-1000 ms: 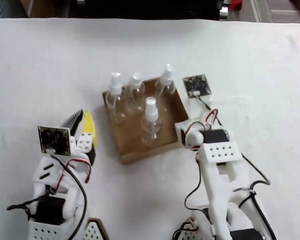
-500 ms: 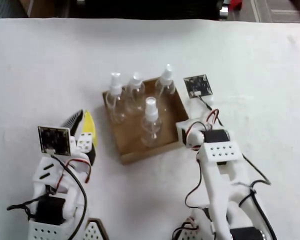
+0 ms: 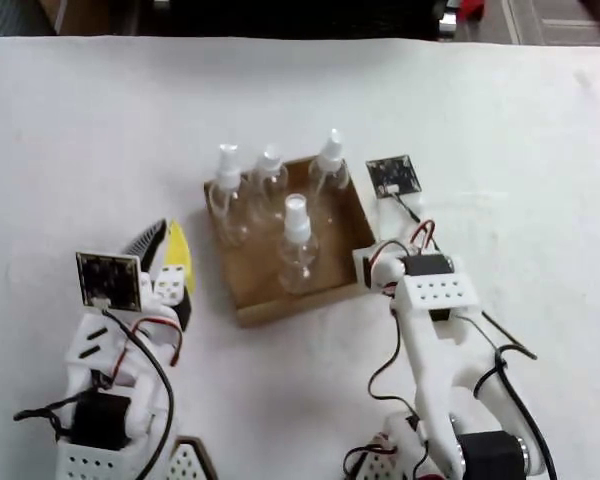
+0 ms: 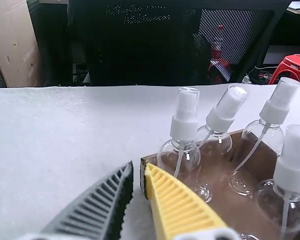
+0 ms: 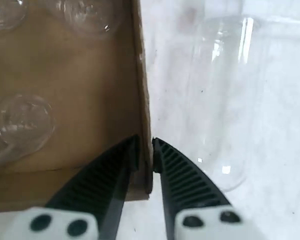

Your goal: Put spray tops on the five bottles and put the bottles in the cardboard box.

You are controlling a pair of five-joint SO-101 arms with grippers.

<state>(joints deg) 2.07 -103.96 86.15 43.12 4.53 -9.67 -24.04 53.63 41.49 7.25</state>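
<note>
The shallow cardboard box (image 3: 242, 288) sits mid-table, and in it stand several clear bottles with white spray tops, such as the front bottle (image 3: 297, 242) and a rear bottle (image 3: 226, 196). My right gripper (image 5: 146, 143) is shut on the box's right wall (image 5: 143, 95), one finger inside and one outside. Just outside that wall lies another clear bottle (image 5: 217, 100) on the table, its neck out of frame. My left gripper (image 4: 138, 170) rests left of the box, its grey and yellow fingers together with nothing between them. The bottles (image 4: 184, 142) stand just beyond it.
White cloth covers the table (image 3: 500, 120), with open room behind the box and on both sides. The right arm (image 3: 435, 300) stands against the box's near right corner. A dark chair (image 4: 155, 45) and a red stool (image 4: 295, 67) stand beyond the table's far edge.
The box and its bottles have shifted slightly to the left, with the right gripper on its wall. The right arm's lower part has swung a little. The left arm has kept still.
</note>
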